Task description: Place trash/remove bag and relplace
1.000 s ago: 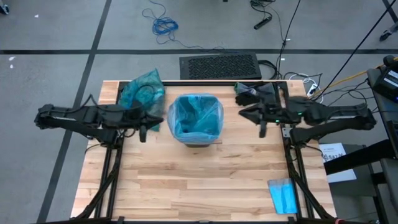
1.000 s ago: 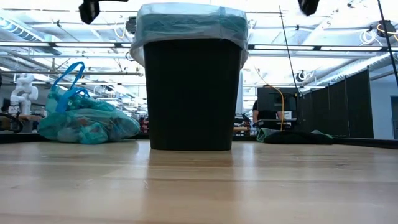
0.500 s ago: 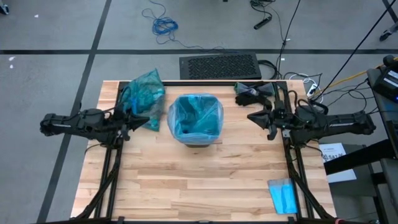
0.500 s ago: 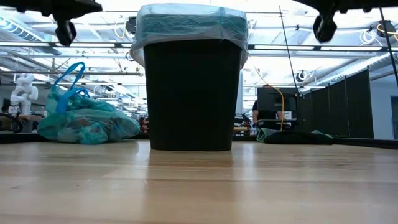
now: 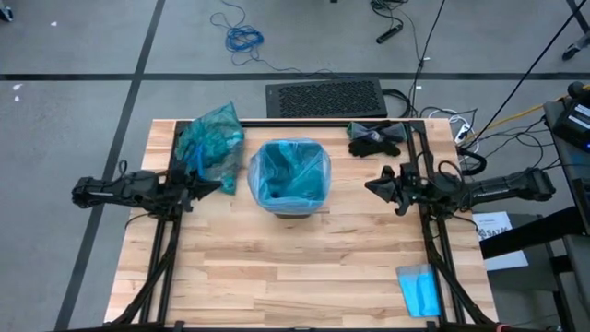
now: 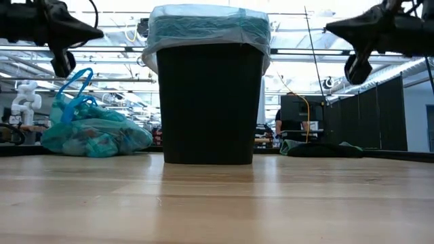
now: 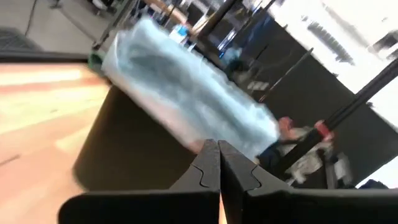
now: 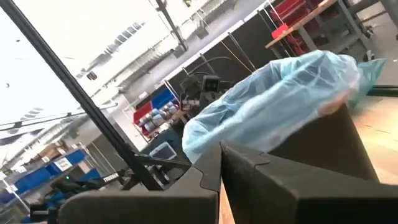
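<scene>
Centrally on the wooden table, a black bin lined with a light blue bag is flanked by the left gripper and right gripper, both closed and empty, while a tied teal bag is seen at the far left corner.

Crinkly plastic bag, seemingly wooden table
</scene>
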Available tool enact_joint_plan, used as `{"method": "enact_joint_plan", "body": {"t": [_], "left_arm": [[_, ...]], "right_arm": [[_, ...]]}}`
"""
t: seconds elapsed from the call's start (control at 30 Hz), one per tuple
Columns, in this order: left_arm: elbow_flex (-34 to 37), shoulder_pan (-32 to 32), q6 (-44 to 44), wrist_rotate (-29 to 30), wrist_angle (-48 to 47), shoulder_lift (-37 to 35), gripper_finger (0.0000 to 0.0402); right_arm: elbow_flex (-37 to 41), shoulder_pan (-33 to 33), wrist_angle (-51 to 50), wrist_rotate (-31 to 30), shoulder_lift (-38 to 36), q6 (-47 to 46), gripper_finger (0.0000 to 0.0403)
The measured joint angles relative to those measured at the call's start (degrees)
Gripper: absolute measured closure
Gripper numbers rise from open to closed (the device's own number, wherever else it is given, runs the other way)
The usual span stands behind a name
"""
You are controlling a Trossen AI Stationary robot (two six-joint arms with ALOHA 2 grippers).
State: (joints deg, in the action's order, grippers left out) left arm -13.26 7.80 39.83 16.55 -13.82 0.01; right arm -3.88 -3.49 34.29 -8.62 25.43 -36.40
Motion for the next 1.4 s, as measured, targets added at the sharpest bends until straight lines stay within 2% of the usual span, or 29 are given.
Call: {"method": "enact_joint_plan", "body": {"t": [0.1, 0.27, 0.33, 0.4, 0.6, 0.93, 1.17, 1.4], "left_arm": [[0.3, 0.0, 2.0, 1.5, 0.8, 0.0, 0.0402], [0.3, 0.0, 6.6, 10.3, 0.0, 0.0, 0.0402], [0.3, 0.0, 10.5, 13.4, -3.0, 0.0, 0.0402], [0.4, 0.0, 9.3, 15.0, -6.5, 0.0, 0.0402], [0.4, 0.0, 7.9, 11.6, -14.5, 0.0, 0.0402], [0.4, 0.0, 7.9, 11.3, -14.0, 0.0, 0.0402], [0.4, 0.0, 7.8, 10.5, -14.2, 0.0, 0.0402], [0.4, 0.0, 2.9, 10.4, -14.2, 0.0, 0.0402]], "right_arm": [[3.2, 0.0, 3.7, 0.0, 0.0, 0.9, 0.0403], [3.1, 0.0, 2.3, 3.0, 0.2, 4.5, 0.0403], [3.1, 0.0, 2.3, 5.0, 0.2, 4.7, 0.0403], [3.1, 0.0, 2.3, 7.3, 0.2, 5.3, 0.0403], [3.1, 0.0, -1.0, 8.8, 0.2, 7.4, 0.0403], [3.1, 0.0, -4.5, 8.6, 0.3, 10.7, 0.0403], [3.1, 0.0, -4.6, 4.3, 0.3, 10.6, 0.0403], [3.1, 0.0, -6.8, 4.2, 0.2, 12.7, 0.0403]]}}
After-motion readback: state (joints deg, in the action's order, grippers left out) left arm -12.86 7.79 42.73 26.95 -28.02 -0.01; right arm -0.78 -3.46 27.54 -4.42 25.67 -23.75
